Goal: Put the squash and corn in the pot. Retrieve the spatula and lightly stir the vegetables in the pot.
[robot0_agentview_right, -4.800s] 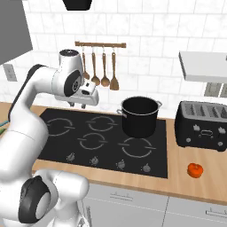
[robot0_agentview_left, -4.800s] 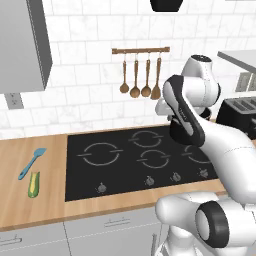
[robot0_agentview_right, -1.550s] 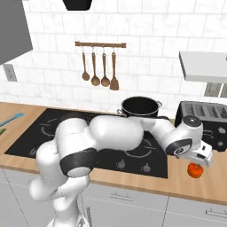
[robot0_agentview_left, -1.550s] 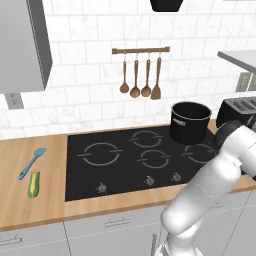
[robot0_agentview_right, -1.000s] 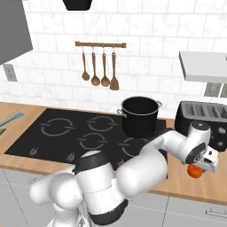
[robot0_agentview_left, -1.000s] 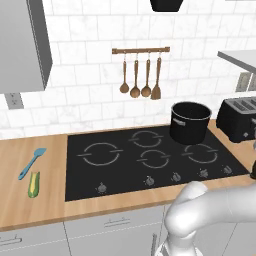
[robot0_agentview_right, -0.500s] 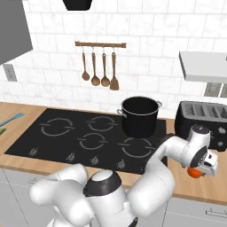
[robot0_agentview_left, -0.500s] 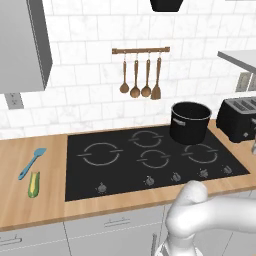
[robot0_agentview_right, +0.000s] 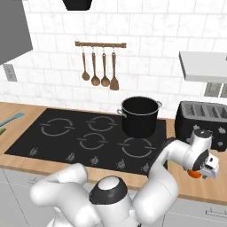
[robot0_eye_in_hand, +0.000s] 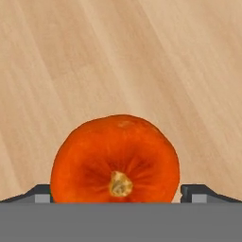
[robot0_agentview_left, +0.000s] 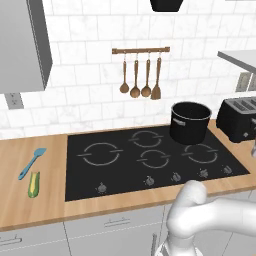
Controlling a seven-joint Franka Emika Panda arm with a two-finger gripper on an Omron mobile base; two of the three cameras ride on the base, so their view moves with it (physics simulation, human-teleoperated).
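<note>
The orange squash (robot0_eye_in_hand: 115, 158) sat stem-up on the wooden bench (robot0_eye_in_hand: 118, 56), at its right end in front of the black toaster (robot0_agentview_right: 201, 119). The gripper (robot0_eye_in_hand: 116, 191) hung directly over it, pincer spread wide, one fingertip (robot0_eye_in_hand: 40, 193) on each side and not yet pinching. The black pot (robot0_agentview_right: 140, 116) stood on the hob's back right ring. Far off at the bench's left end, the corn (robot0_agentview_left: 33, 183) lay just beside the light-blue spatula (robot0_agentview_left: 31, 163).
</note>
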